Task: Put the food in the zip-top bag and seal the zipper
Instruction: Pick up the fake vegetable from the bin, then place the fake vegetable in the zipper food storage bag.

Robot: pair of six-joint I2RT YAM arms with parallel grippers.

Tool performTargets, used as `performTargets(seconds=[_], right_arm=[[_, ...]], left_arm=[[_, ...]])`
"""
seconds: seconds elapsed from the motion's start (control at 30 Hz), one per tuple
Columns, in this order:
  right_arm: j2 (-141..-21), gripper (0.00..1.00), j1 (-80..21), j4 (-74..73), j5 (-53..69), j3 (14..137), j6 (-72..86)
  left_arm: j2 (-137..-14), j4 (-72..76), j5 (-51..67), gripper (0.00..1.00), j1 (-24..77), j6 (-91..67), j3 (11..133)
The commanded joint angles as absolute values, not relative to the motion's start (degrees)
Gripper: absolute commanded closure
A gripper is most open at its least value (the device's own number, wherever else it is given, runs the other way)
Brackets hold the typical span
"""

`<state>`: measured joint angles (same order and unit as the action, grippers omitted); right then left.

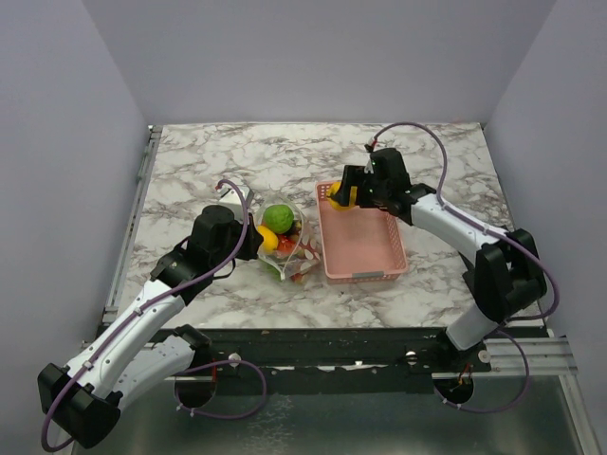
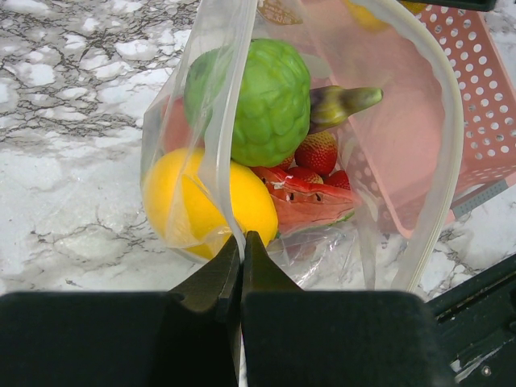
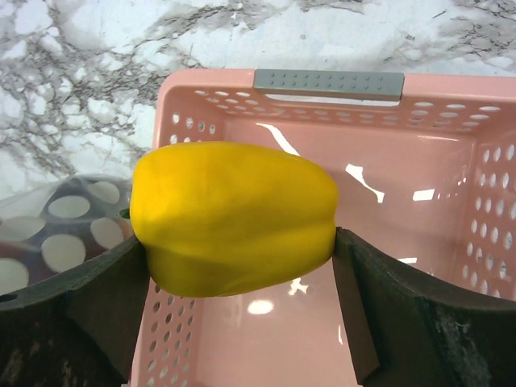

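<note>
The left pincer [image 2: 242, 266] was fully closed, its two black jaws pressed together on the left edge of the zip-top bag [image 2: 419, 161], pinching a fold of the clear plastic. The bag lay on the marble counter [image 1: 218, 161] just left of the pink basket [image 1: 365, 248], its mouth gaping wide toward the basket, so that the zipper [image 2: 451, 145], a whitish strip along the rim, curved round the opening unsealed. Several pieces of food sat inside the bag: a bumpy green fruit [image 2: 258, 101] at the far side, a lemon [image 2: 201, 201] in front of it against the left wall, a strawberry [image 2: 317, 151] and a watermelon slice [image 2: 310, 201] to their right, and a dark purplish piece with a green end [image 2: 339, 103] that poked out from behind the green fruit. The right pincer [image 3: 239, 270] had its jaws set wide apart on a yellow bell pepper [image 3: 234, 218], with one black finger [image 3: 105, 298] against each side of it, and it held the pepper over the far left corner of the basket, close to the grey handle [image 3: 329, 83]. The basket floor seen below the pepper was bare pink plastic with rows of round holes in its side walls.
</note>
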<state>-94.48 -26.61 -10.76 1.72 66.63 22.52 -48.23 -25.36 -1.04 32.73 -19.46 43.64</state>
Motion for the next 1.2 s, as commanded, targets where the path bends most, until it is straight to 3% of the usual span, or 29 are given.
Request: performTargets(seconds=[0.0, 0.5, 0.9, 1.17], right_arm=[[-87.42, 0.48, -26.44, -14.84, 3.62, 64.52, 19.94], [-69.90, 0.52, -35.48, -20.74, 10.78, 67.41, 12.05], [-72.86, 0.53, -49.88, -24.91, 9.60, 78.91, 10.48], [-81.06, 0.53, -51.85, -30.60, 11.64, 85.62, 9.50]], left_arm=[[-47.58, -24.60, -0.08, 1.00, 32.78, -19.20, 43.51], [-46.87, -24.61, -0.06, 1.00, 32.78, -19.40, 43.48], [-46.76, -24.44, 1.35, 1.00, 32.76, -19.39, 43.42], [-46.85, -24.52, 1.49, 1.00, 32.83, -19.41, 43.33]])
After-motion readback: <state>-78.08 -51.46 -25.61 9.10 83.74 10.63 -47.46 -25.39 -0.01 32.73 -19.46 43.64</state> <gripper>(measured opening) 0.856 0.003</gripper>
